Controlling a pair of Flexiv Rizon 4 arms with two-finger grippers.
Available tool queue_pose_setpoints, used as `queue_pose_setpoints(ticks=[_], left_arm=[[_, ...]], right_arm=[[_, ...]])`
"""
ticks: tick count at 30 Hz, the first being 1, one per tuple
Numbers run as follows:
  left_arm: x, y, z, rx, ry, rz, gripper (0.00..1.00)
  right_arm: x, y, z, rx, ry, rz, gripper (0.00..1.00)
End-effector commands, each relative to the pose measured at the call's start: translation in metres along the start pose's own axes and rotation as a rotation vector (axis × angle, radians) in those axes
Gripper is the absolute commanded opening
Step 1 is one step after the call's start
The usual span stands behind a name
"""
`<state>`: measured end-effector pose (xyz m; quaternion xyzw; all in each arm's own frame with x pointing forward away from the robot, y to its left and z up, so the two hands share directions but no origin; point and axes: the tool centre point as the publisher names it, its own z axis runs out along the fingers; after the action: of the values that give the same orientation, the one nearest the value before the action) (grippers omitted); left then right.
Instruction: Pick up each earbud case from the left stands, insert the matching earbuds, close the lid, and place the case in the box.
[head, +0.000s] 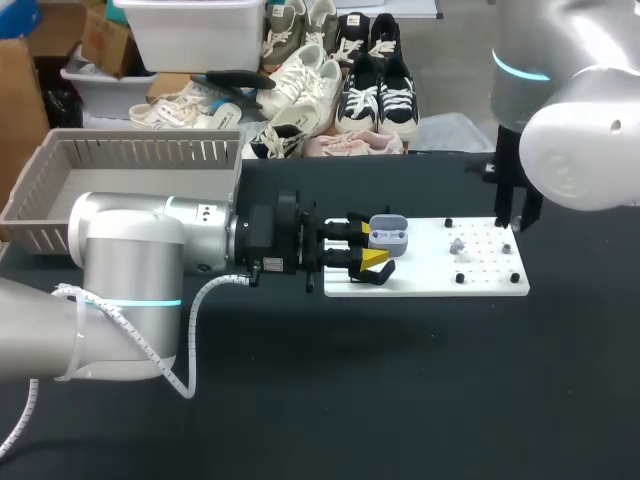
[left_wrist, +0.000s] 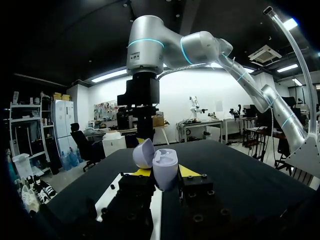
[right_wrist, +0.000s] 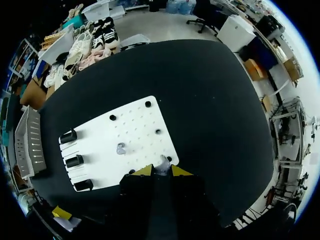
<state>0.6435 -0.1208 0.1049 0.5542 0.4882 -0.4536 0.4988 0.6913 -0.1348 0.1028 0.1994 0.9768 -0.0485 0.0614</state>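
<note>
Black surface (head: 420, 380), a white board (head: 490, 285) in the middle, and a grey box (head: 60, 215) off at the left. From where I stand, the job looks to be at the inserting step. The left hand (head: 368, 244) is clamped on the open case (head: 388, 235), lid up, holding it at the board's left end. The right hand (right_wrist: 162, 171) is raised over the opposite corner, closed on an earbud (right_wrist: 162, 162). It has hold of that earbud. A second earbud (right_wrist: 120, 148) lies loose mid-board.

Next, I reckon, the earbud must be carried across and lined up with its matching well in the case.

From above, the right arm's bulk covers part of its own hand. The case's wells are both empty. The earbuds are too small to tell which side each belongs to.
</note>
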Motion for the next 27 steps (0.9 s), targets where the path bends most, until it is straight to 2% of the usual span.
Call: queue_pose_setpoints(ticks=[1,4,8,22,27], left_arm=[[0.001,0.0,0.0,-0.001,-0.003,0.001,0.0],[0.001,0.0,0.0,-0.001,-0.003,0.001,0.0],[0.001,0.0,0.0,-0.001,-0.003,0.001,0.0],[0.001,0.0,0.0,-0.001,-0.003,0.001,0.0],[0.001,0.0,0.0,-0.001,-0.003,0.001,0.0]], right_arm=[[0.0,0.006,-0.006,0.065,0.046,0.141,0.0],[0.003,0.008,-0.005,0.093,0.1,0.177,0.0],[0.007,0.01,-0.005,0.086,0.114,0.192,0.0],[0.007,0.009,-0.007,0.078,0.107,0.201,0.0],[0.011,0.009,-0.022,0.029,0.067,0.187,0.0]])
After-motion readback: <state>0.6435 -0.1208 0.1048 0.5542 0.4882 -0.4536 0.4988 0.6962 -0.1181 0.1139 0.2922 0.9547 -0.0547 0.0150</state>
